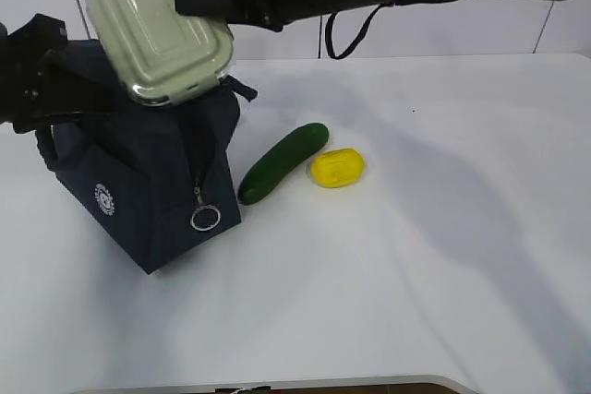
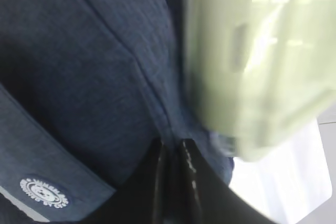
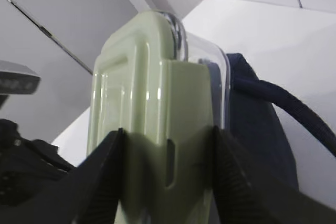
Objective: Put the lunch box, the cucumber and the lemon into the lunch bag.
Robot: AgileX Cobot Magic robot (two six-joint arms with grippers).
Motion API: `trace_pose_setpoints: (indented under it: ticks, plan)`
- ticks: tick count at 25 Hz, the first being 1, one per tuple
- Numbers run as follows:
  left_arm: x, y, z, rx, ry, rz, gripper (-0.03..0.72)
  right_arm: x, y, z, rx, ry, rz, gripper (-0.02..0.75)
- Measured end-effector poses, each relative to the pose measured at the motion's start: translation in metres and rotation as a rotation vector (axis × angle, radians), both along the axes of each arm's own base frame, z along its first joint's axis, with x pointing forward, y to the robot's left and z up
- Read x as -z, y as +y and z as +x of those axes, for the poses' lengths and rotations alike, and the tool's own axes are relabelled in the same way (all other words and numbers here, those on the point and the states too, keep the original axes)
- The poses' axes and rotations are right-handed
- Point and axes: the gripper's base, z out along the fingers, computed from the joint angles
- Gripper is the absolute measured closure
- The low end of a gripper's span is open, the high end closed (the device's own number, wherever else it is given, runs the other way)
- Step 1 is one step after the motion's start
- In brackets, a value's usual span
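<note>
The right gripper [image 3: 167, 174] clamps the lunch box [image 1: 159, 27] across its short width, one black finger [image 3: 102, 174] on the sage-green lid side and the other on the clear base side. In the exterior view the box hangs tilted in the air, lid facing the camera, directly above the lunch bag [image 1: 148, 196]; its lower edge sits just at the bag's top and it is not inside. Whether anything lies in the box cannot be told.

The left gripper [image 2: 173, 153] is pinched down to a narrow slit on a fold of the bag's navy fabric, at the bag's upper left side. In the left wrist view the box appears as a pale green blur just right of that fold.

The bag stands on the white table [image 1: 416, 274], its front zipper running down to a silver ring pull [image 1: 205, 218], with a small round white logo [image 1: 105, 198] on its left face. Its interior is hidden, so what it holds cannot be seen.

The cucumber [image 1: 282, 164] lies on the table just right of the bag, slanting away from it. The lemon [image 1: 336, 168] rests further right of the bag, just beside the cucumber's far end.
</note>
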Motion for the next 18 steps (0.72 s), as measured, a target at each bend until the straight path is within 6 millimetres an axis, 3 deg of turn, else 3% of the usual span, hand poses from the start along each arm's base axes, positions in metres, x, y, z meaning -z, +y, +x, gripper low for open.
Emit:
trace_pose_setpoints:
  ticks: [8, 18]
  plan:
    - [0.0, 0.0, 0.0, -0.001, 0.0, -0.001, 0.683, 0.031, 0.006, 0.009, -0.02, -0.029, -0.051, 0.358]
    - [0.0, 0.0, 0.0, 0.0, 0.0, -0.002, 0.683, 0.043, 0.043, -0.011, -0.166, -0.306, -0.276, 0.358]
